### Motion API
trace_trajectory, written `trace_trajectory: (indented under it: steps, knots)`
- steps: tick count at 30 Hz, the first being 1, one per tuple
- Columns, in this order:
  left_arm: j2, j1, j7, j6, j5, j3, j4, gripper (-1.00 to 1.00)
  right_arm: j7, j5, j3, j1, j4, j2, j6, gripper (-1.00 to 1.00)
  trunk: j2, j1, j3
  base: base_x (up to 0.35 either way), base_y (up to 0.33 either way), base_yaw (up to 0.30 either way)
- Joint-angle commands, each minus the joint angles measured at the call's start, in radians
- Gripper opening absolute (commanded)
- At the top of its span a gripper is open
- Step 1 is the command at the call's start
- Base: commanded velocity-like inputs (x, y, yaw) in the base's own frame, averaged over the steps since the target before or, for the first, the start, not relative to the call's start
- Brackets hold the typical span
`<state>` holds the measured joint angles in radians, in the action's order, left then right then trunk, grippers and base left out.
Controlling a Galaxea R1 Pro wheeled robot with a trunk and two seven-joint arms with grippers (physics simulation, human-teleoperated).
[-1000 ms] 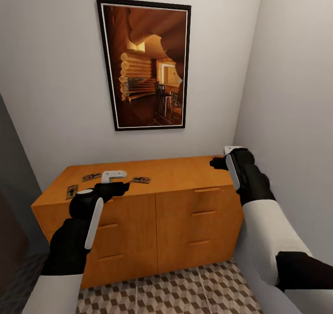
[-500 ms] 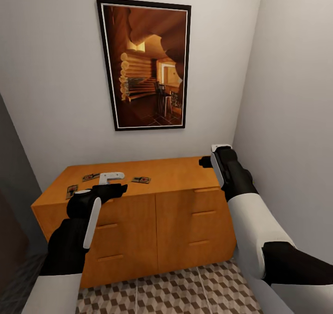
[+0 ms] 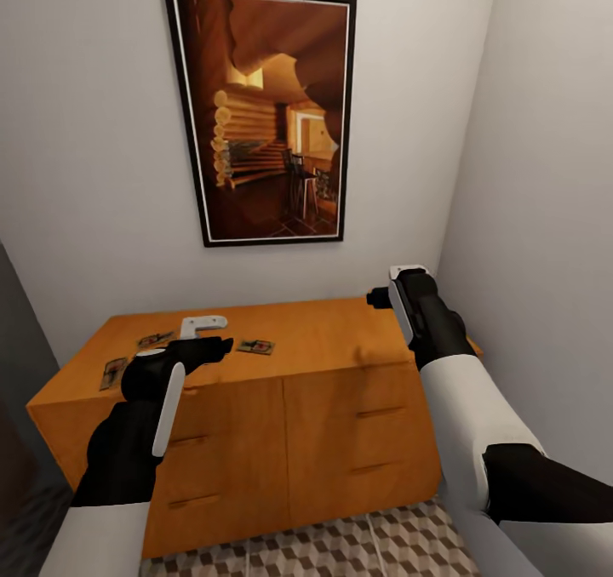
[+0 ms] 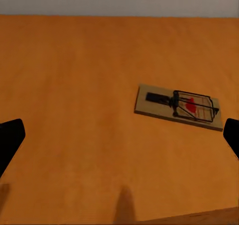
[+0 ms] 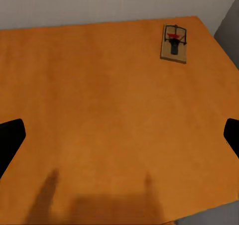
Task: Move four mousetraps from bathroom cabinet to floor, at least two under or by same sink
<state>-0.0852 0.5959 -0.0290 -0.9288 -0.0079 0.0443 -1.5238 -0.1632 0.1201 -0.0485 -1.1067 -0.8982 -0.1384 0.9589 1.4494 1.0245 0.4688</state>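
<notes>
The left claw (image 3: 204, 332) hangs over the front part of the cabinet top (image 3: 323, 334) with its two fingers spread wide apart and nothing between them; in the left wrist view one mousetrap (image 4: 178, 106) lies flat just ahead of it, at about two o'clock from the midpoint between the fingertips. The right claw (image 3: 380, 298) hovers above the right end of the same top, also spread apart and empty, with a fourth trap (image 5: 174, 44) lying near the far corner, toward one o'clock in its wrist view.

From the head, three traps are seen on the left half of the top: one (image 3: 255, 346) just beside the left claw at three o'clock, one (image 3: 154, 339) at nine o'clock, and one (image 3: 112, 373) near the left edge.

Each trap looks light, thin and stiff, a small wooden board with wire parts on it. It lies flush on smooth wood and would likely slide if nudged, so pinching across the long edges of the board, clear of the sprung wire, seems safest.

The cabinet stands against a pale wall under a framed picture (image 3: 264, 117), in a narrow corner; the patterned tile floor (image 3: 340, 551) shows below its drawer fronts.
</notes>
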Motion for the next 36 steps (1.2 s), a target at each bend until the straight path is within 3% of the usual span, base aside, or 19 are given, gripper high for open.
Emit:
trace_trajectory:
  steps: [1, 16, 24, 29, 36]
  knots:
    - [-0.001, 0.001, -0.002, -0.004, 0.000, 0.001, -0.001, 1.00, 0.006, 0.011, -0.003, -0.001, -0.001, -0.001, 0.005, 1.00, 0.001, 0.001, 0.001, 0.266, 0.000, 0.000]
    - [0.002, 0.001, -0.006, -0.003, -0.001, 0.002, -0.002, 1.00, 0.011, 0.008, -0.004, -0.001, 0.000, 0.007, 0.013, 1.00, 0.001, 0.001, 0.001, 0.062, 0.000, 0.000]
    - [0.007, 0.001, -0.009, -0.002, -0.003, 0.005, 0.000, 1.00, 0.015, 0.003, -0.005, 0.000, 0.036, 0.036, 0.008, 1.00, 0.001, 0.001, 0.001, 0.002, 0.000, 0.000]
    - [0.032, 0.001, -0.037, 0.002, -0.003, 0.049, 0.000, 1.00, 0.027, 0.001, -0.005, 0.001, 0.096, 0.059, 0.004, 1.00, 0.001, 0.001, 0.001, 0.000, 0.000, 0.000]
    - [0.057, 0.001, -0.064, 0.002, -0.003, 0.076, 0.001, 1.00, 0.050, 0.001, -0.005, 0.001, 0.115, 0.065, 0.003, 1.00, 0.001, 0.001, 0.001, 0.000, 0.000, 0.000]
